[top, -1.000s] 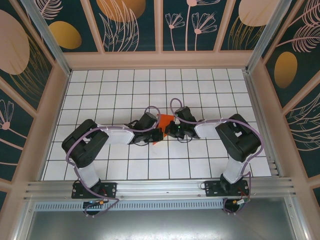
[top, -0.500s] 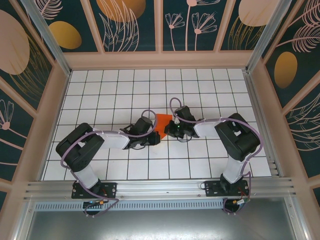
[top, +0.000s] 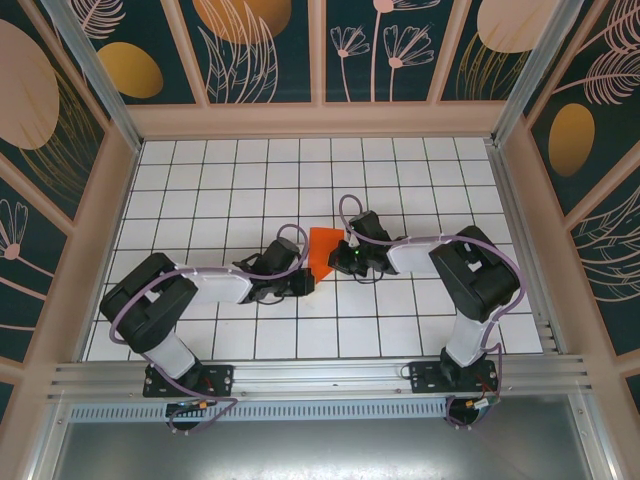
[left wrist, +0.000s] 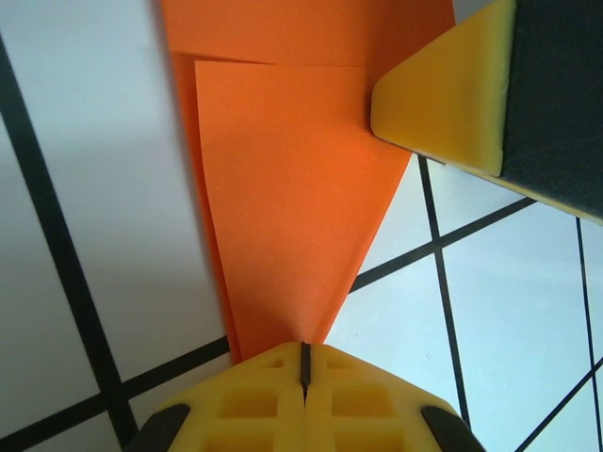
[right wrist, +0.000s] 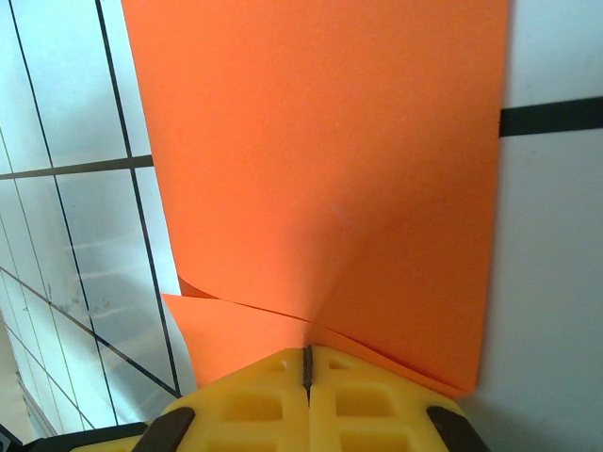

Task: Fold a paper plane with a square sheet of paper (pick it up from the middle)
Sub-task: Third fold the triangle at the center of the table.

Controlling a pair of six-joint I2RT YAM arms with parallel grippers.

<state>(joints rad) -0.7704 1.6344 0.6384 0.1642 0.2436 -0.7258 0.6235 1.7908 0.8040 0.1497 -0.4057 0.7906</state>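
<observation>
The orange-red sheet of paper (top: 322,248) lies folded into a narrow pointed shape at the middle of the tiled table, its point toward the near left. My left gripper (top: 303,283) is shut at that point; in the left wrist view the paper (left wrist: 292,188) tapers straight into the closed jaws (left wrist: 304,350). My right gripper (top: 344,258) is shut on the paper's right edge. In the right wrist view the paper (right wrist: 330,169) puckers into the closed jaws (right wrist: 307,353), with a lower layer peeling out to the left. A right gripper finger (left wrist: 443,94) sits on the sheet's right edge.
The white tiled table (top: 250,180) has black grid lines and is walled by patterned panels. A metal rail (top: 320,378) runs along the near edge by the arm bases. Both arms reach in low toward the middle.
My left gripper has slid toward the near left along the paper to its point, uncovering more of the sheet. The left arm has moved at the same height. The right gripper has hardly moved.
</observation>
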